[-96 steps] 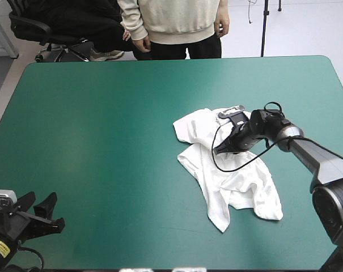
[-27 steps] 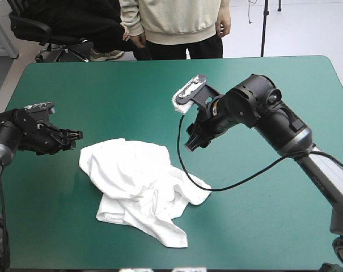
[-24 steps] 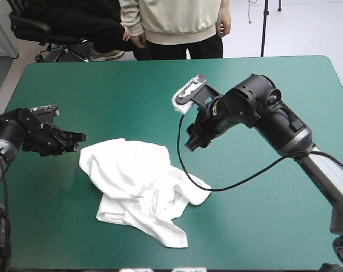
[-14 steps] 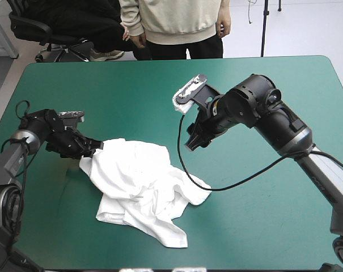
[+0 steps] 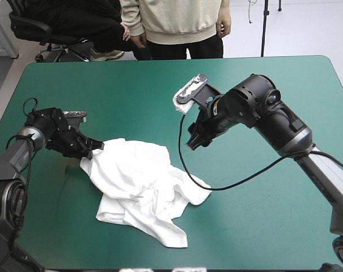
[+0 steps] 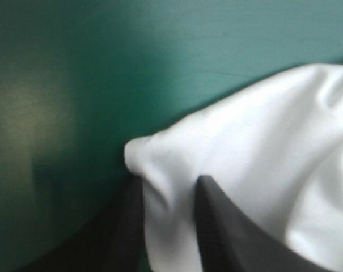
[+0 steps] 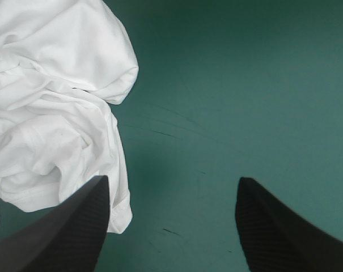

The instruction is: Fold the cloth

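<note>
Your left gripper [image 5: 96, 148] is closing on the T-shirt [image 5: 142, 184] at its far left corner; your right gripper [image 5: 192, 140] hangs wide open.

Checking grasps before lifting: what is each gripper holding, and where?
Left gripper is still closing on the T-shirt at its far-left corner; right gripper is open, holding nothing.

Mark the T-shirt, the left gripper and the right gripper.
T-shirt [image 5: 138, 178], high view, middle of the crumpled white heap.
left gripper [image 6: 170, 184], left wrist view, midway between its fingertips, at the T-shirt's far-left corner.
right gripper [image 7: 172, 180], right wrist view, midway between its open fingertips.
</note>
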You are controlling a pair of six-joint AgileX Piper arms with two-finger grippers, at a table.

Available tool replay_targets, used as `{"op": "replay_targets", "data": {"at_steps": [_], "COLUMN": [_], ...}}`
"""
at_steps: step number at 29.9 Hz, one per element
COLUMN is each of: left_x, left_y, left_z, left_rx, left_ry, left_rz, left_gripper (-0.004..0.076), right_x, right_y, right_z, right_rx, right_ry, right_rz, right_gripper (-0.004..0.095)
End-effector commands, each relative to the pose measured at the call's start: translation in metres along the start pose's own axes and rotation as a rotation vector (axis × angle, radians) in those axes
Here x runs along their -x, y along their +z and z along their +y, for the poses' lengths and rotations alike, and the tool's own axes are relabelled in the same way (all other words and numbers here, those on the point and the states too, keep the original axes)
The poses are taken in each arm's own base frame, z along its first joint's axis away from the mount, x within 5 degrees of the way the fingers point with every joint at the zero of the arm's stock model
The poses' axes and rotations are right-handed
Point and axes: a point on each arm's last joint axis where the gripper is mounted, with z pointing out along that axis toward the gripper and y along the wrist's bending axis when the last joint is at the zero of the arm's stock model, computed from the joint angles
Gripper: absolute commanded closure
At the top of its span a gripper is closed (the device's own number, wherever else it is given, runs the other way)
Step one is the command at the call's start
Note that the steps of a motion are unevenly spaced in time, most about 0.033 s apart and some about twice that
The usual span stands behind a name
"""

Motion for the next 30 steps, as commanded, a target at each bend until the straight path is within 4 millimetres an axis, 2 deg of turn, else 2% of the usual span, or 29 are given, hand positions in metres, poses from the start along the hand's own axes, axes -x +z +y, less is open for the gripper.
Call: {"op": "replay_targets", "data": {"at_steps": [1, 7, 11, 18, 27, 30], "left_x": [0.002, 0.002, 0.003, 0.004, 0.003, 0.004], "left_y": [-0.002, -0.002, -0.007, -0.009, -0.009, -0.009], "left_z": [-0.002, -0.001, -0.001, -0.001, -0.001, -0.001], "left_rx": [-0.001, 0.009, 0.013, 0.016, 0.015, 0.016], "left_ry": [-0.003, 0.015, 0.018, 0.018, 0.018, 0.018], "left_rz": [-0.026, -0.016, -0.04, -0.056, -0.052, -0.055], "left_gripper": [0.0743, 0.0739, 0.0739, 0.0739, 0.0739, 0.0739], "right_x": [-0.001, -0.008, -0.022, -0.051, -0.089, -0.093], "right_y": [-0.023, -0.016, 0.002, 0.052, 0.114, 0.132], "right_z": [-0.006, -0.018, -0.023, 0.004, 0.022, 0.031], "right_rx": [-0.064, -0.045, -0.002, 0.117, 0.212, 0.24], "right_ry": [0.006, 0.069, 0.104, 0.031, 0.118, 0.118], "right_rz": [-0.052, -0.026, 0.042, 0.188, 0.278, 0.318], "right_gripper": [0.0304, 0.0306, 0.0306, 0.0305, 0.0298, 0.0298]}}
